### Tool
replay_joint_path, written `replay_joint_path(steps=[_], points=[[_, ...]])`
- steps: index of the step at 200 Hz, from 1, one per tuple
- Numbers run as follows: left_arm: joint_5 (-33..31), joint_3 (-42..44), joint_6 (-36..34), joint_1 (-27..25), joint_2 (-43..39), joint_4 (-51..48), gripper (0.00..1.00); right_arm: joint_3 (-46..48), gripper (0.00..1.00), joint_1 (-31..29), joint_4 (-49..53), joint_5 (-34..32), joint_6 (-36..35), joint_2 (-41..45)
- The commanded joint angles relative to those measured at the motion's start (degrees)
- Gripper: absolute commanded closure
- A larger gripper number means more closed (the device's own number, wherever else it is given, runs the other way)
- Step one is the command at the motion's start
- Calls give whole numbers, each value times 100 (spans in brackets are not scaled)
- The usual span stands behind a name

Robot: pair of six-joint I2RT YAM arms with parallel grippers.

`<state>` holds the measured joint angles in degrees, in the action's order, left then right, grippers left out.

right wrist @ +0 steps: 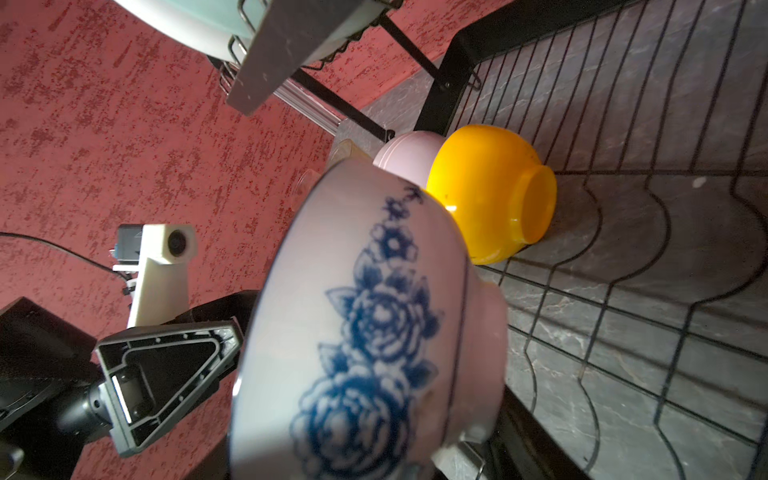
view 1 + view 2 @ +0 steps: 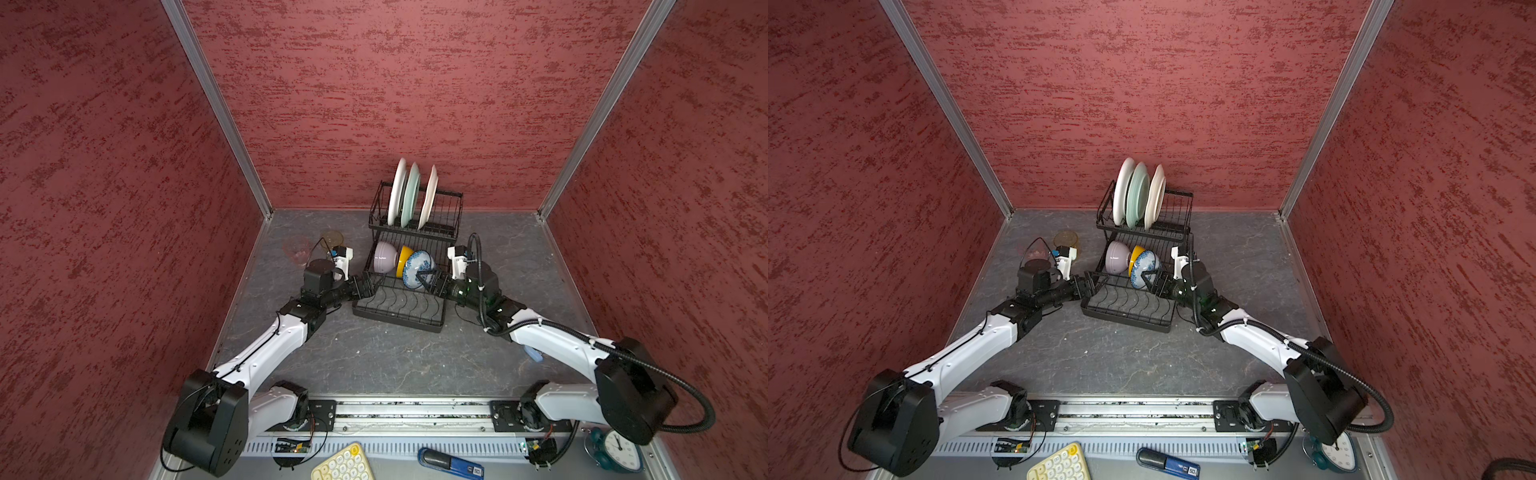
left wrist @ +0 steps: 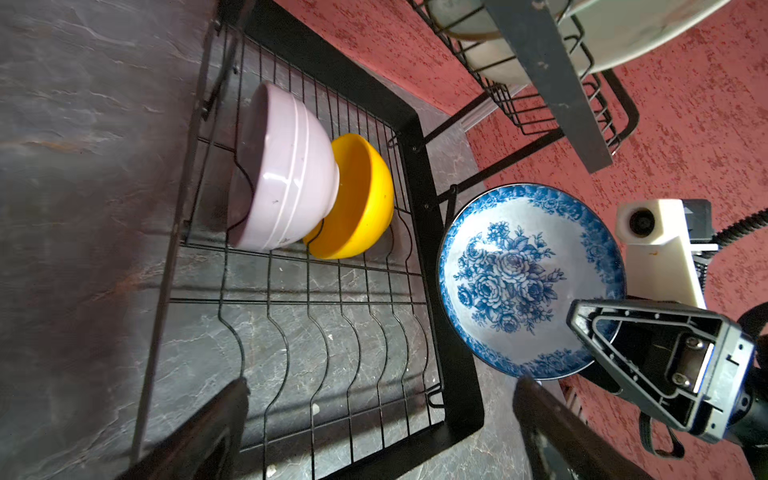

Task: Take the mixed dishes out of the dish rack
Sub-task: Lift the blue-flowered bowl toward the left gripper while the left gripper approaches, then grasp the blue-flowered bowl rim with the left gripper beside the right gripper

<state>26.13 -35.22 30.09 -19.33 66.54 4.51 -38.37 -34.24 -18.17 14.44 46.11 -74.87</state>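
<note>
At the low near tray of the dish rack [image 2: 397, 323], the left gripper [image 2: 371, 286] is held with fingers spread wide, empty. The blue-and-white bowl [image 2: 414, 268] is clamped by its rim in the right gripper [image 2: 427, 279]. Behind, the lilac bowl [image 2: 384, 257] and yellow bowl [image 2: 405, 258] are laid sideways. Farthest, three plates [image 2: 411, 193] are stood upright in the raised basket.

Top views look down; wrist views closely share the dish rack [image 3: 419, 174].
</note>
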Motion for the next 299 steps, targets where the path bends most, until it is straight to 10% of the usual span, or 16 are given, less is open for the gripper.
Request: replay_joint_path(steps=[1, 136, 251, 299], points=[[283, 68, 115, -113, 133, 401, 0, 40, 49, 31, -845, 378, 165, 219], [648, 55, 375, -387, 535, 941, 2, -292, 50, -394, -1094, 942, 8, -112], [765, 86, 461, -378, 649, 1135, 57, -545, 50, -553, -1069, 1078, -124, -292], [729, 58, 399, -374, 667, 1062, 64, -713, 50, -649, -970, 1228, -306, -421]])
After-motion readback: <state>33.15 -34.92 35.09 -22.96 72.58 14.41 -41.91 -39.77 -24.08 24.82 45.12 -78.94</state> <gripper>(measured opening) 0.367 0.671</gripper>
